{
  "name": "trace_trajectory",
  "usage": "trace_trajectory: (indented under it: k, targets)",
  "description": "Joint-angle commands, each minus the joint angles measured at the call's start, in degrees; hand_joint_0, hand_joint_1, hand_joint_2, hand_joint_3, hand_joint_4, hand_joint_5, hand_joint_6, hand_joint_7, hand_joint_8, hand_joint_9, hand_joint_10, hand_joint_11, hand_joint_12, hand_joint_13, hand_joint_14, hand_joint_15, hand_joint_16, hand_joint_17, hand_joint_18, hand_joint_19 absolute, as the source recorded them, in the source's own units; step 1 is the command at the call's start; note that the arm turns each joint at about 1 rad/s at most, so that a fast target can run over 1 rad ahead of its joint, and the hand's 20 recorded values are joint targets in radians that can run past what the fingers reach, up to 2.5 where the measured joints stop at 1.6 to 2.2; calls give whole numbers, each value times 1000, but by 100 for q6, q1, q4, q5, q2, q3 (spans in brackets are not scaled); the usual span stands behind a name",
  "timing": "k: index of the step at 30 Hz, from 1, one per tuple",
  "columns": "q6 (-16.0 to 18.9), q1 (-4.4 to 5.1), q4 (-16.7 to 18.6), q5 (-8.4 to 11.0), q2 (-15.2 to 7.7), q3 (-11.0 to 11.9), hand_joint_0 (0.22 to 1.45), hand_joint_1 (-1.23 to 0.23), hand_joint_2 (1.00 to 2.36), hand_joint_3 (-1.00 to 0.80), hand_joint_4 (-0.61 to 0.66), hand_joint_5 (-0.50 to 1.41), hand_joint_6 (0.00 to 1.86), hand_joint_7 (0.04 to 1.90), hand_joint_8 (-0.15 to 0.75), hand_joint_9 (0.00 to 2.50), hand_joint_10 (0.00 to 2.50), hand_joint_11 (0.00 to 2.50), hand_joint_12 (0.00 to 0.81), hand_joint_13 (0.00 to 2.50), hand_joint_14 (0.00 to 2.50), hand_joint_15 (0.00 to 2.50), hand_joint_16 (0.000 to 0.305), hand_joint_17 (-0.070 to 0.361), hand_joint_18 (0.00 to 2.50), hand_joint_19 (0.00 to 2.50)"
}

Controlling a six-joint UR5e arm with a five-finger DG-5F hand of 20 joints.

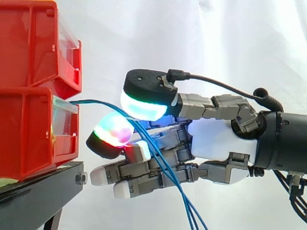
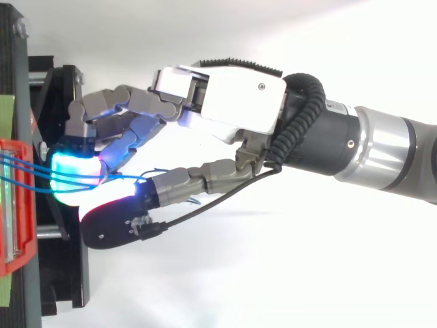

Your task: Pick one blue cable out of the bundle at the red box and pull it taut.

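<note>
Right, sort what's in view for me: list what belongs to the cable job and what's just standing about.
For the job:
- blue cables
- lower red box, where the cables come out
- hand, reaching in at the cables

Just standing about:
- upper red box
- black stand
- white curtain

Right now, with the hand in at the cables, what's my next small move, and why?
Probably ease the hand back slightly and single out one strand before pulling: several blue cables run together from the red box through the hand and hang slack below it.
</note>
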Motion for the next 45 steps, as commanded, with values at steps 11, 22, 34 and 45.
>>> trace_trajectory:
  k: [11,22,34,45]
  targets:
    - [-9,-2,-44,0,50,-3,575,-690,1017,-206,228,-107,630,1226,345,872,16,1150,431,518,8,277,59,134,496,359]
    - [-18,6,-53,9,50,-3,596,-767,1019,-100,199,-148,712,1121,361,862,14,1181,442,528,8,270,61,138,526,334]
    - [0,33,-316,26,103,6,609,-786,1021,-11,171,-168,795,1029,366,851,12,1190,444,537,9,266,62,139,553,318]
    - [158,103,-1248,17,384,-3,619,-793,1022,-4,175,-174,809,1012,363,836,12,1201,440,528,8,271,61,137,551,317]
